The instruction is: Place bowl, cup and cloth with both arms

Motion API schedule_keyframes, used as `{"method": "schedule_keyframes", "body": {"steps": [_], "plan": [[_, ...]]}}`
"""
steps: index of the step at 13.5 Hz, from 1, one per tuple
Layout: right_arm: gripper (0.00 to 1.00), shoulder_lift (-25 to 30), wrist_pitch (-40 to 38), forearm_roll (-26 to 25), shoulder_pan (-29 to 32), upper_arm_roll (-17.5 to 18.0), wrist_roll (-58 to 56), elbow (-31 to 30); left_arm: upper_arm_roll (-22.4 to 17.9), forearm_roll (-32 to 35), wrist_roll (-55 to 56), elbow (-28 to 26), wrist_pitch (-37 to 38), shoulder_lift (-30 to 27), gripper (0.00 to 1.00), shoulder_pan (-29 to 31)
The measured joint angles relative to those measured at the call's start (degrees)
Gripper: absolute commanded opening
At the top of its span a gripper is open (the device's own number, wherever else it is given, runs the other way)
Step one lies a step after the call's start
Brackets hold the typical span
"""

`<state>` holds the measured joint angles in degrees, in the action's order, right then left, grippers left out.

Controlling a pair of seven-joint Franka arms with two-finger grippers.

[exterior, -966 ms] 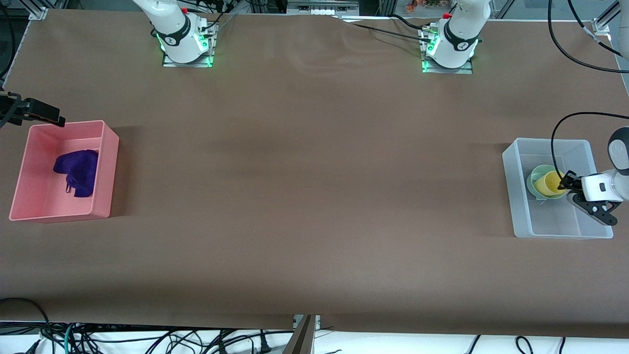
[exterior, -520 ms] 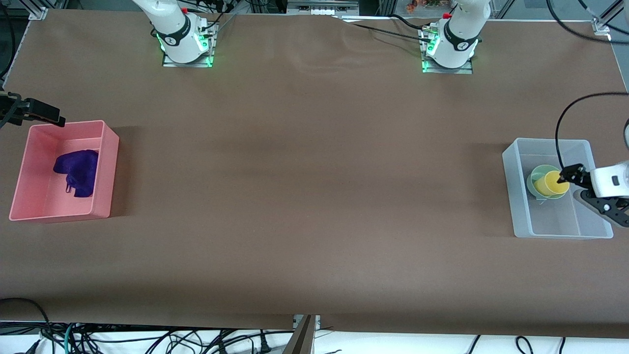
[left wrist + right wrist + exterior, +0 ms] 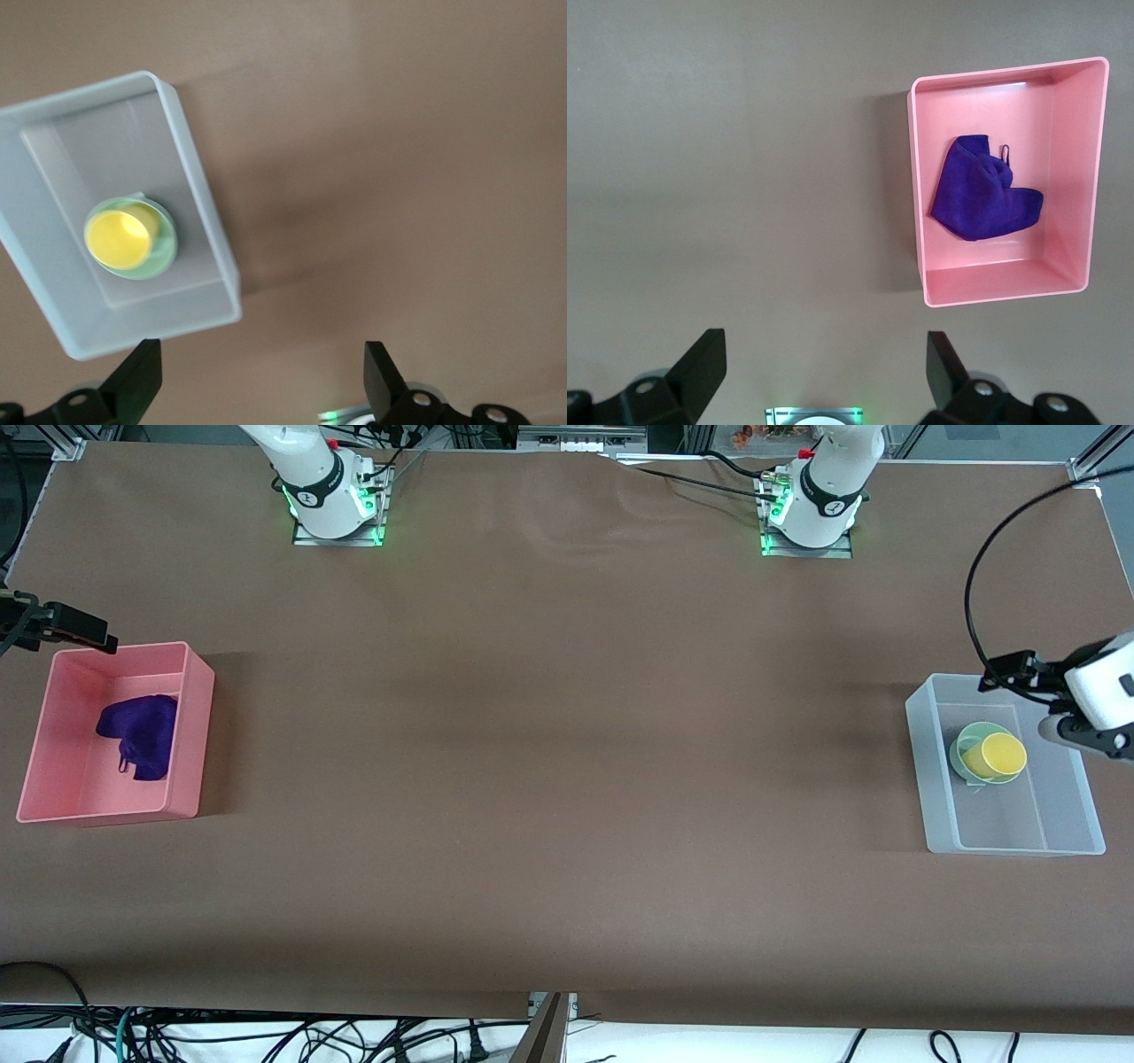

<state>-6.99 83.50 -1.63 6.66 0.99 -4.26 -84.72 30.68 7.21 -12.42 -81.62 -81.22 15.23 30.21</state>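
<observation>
The pale green bowl (image 3: pixel 959 746) sits in the clear bin (image 3: pixel 935 779) at the left arm's end of the table. The yellow cup (image 3: pixel 999 755) rests tilted inside it. In the left wrist view the cup (image 3: pixel 118 239) fills most of the bowl (image 3: pixel 169 254). My left gripper (image 3: pixel 1019 677) hangs open and empty over the bin's edge nearest the arm bases, its fingers spread wide (image 3: pixel 263 381). The purple cloth (image 3: pixel 140 733) lies crumpled in the pink bin (image 3: pixel 190 735) at the right arm's end. My right gripper (image 3: pixel 80 627) hovers open over that bin's corner, nothing between its fingers (image 3: pixel 824 372).
The brown table (image 3: pixel 567 735) stretches bare between the two bins. The arm bases (image 3: pixel 337 505) with green lights stand along the edge farthest from the camera. A black cable (image 3: pixel 974 602) loops above the clear bin. Loose cables lie below the table's near edge.
My left gripper opened, let go of the yellow cup and rose out of the clear bin toward the arm bases. The cup stayed in the bowl. The right arm has not moved.
</observation>
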Motion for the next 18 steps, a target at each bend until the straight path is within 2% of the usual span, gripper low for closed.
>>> {"method": "schedule_keyframes", "body": {"steps": [3,5,6,7,10,11,12,14,18], "plan": [[1.00,0.0,0.0,0.0,0.0,0.0,0.0,0.0,2.1,-1.6,3.5,0.1,1.6,-4.0,1.00,0.0],[1.00,0.0,0.0,0.0,0.0,0.1,0.0,0.0,2.0,-2.8,3.7,0.1,1.6,-5.3,1.00,-0.8],[1.00,0.0,0.0,0.0,0.0,0.1,0.0,0.0,0.5,-3.0,3.8,0.0,1.7,-5.6,1.00,-2.9],[1.00,0.0,0.0,0.0,0.0,0.1,0.0,0.0,-3.2,-3.6,3.9,-0.1,1.7,-5.8,1.00,-6.7],[1.00,0.0,0.0,0.0,0.0,0.2,0.0,0.0,-20.7,-7.5,4.3,-4.1,0.5,-7.9,1.00,-23.1],[1.00,0.0,0.0,0.0,0.0,0.2,0.0,0.0,-24.7,-7.5,4.4,-7.1,-2.2,-9.5,1.00,-27.1],[1.00,0.0,0.0,0.0,-0.1,0.2,0.0,0.0,-26.7,-7.5,4.4,-10.4,-5.1,-11.3,1.00,-29.3],[1.00,0.0,0.1,0.0,0.0,0.2,0.0,0.0,-27.6,-6.7,4.4,-14.8,-8.5,-14.3,1.00,-30.7],[1.00,0.0,0.1,0.0,0.0,0.2,0.0,0.0,-28.0,-5.2,4.4,-16.1,-9.9,-15.9,1.00,-31.0]]}}
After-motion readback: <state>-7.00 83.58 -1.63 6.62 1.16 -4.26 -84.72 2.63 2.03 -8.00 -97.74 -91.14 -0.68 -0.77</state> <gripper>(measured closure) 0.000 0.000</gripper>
